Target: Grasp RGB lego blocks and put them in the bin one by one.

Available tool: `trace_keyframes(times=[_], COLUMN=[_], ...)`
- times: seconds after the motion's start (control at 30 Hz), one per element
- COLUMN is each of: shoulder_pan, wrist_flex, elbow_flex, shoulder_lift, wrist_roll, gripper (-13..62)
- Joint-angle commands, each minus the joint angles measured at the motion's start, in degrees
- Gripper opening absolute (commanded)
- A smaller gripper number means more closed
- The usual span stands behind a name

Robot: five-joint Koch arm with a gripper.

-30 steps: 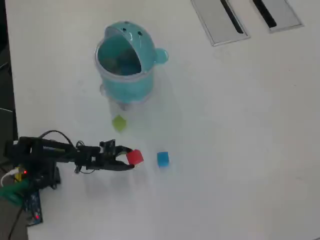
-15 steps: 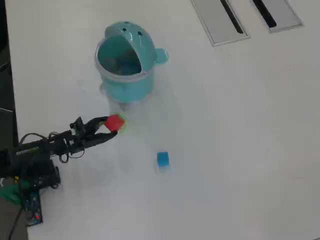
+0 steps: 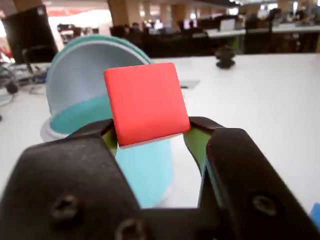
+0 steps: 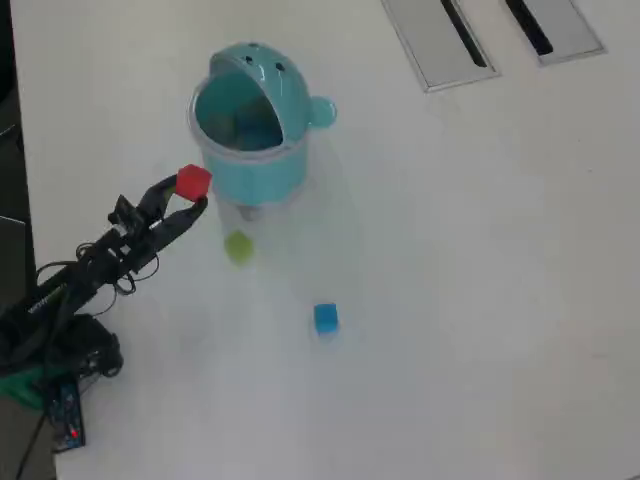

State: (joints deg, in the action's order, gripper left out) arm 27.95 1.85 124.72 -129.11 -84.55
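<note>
Gripper (image 4: pixel 190 192) of mine is clamped on the red block (image 4: pixel 193 182), just left of the bin (image 4: pixel 250 160) overhead. Next I'd lift over its rim, then release. Yellow-green (image 4: pixel 238 246) and blue (image 4: pixel 325 318) wait on the table.

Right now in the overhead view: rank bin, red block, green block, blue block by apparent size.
1. bin, by far the largest.
2. red block, held raised in the gripper, so nearness to the camera may inflate it.
3. blue block and green block look about alike; not ranked.
</note>
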Motion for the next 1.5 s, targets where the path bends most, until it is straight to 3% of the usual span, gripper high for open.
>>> trace_keyframes(times=[0.0, 0.13, 0.93, 1.27, 1.33, 1.47], shoulder_pan=[0.9, 5.9, 12.9, 13.4, 13.4, 13.4], wrist_flex=[1.1, 9.1, 6.2, -1.4, -1.4, -0.4], elbow_flex=[-6.9, -16.7, -50.8, -48.9, -49.0, -48.4], shoulder_lift=[0.3, 5.7, 41.1, 47.0, 47.4, 47.4], wrist_roll=[-0.4, -1.5, -3.1, -10.7, -11.6, -15.9], gripper=[13.5, 13.4, 12.7, 13.0, 17.8, 37.2])
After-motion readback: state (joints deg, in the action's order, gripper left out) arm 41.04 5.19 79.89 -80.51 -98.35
